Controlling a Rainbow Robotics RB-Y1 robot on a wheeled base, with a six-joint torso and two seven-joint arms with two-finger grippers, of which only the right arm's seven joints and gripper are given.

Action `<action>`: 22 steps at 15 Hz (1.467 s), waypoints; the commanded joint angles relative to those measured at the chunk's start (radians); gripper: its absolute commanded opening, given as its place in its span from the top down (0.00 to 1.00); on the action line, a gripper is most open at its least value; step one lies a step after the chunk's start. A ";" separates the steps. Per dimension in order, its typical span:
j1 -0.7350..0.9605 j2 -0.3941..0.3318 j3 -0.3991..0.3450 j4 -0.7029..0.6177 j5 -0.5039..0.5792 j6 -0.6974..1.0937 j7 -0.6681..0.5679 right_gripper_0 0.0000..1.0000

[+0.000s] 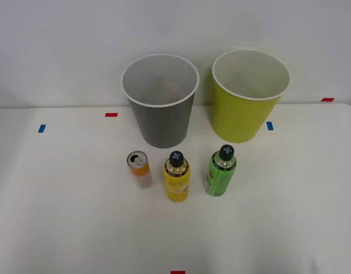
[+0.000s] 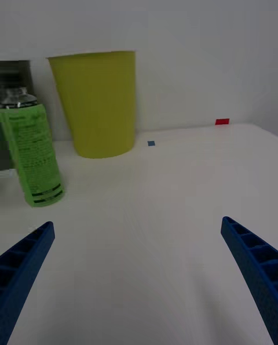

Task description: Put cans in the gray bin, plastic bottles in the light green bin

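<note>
On the white table stand the gray bin [image 1: 160, 108] and, to its right, the light green bin [image 1: 248, 97], both upright at the back. In front of them is a row of three: the orange can [image 1: 138, 168] on the left, the yellow-labelled plastic bottle [image 1: 177, 177] in the middle, the green-labelled plastic bottle [image 1: 221, 171] on the right. In the right wrist view my right gripper [image 2: 136, 224] is open, low over bare table, nothing between its blue fingers [image 2: 26, 258]. The green bottle [image 2: 35, 153] stands ahead beside one finger's line, the light green bin [image 2: 98, 104] behind it, and a sliver of the gray bin [image 2: 14, 75].
Small red tape marks [image 1: 111, 115] and blue tape marks [image 1: 270, 125] lie flat on the table. A white wall rises right behind the bins. Bare table stretches to the right of the green bottle and in front of the row.
</note>
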 commanded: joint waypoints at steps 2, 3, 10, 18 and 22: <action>-0.088 -0.033 0.059 0.003 0.026 0.009 0.047 0.00; -0.107 -0.033 0.068 0.003 0.031 0.015 0.059 0.00; -0.128 -0.027 0.091 0.001 0.032 0.038 0.130 0.00; -0.342 0.007 0.140 0.003 0.011 0.239 0.157 0.00; -0.458 0.033 0.142 0.003 0.009 0.358 0.160 0.00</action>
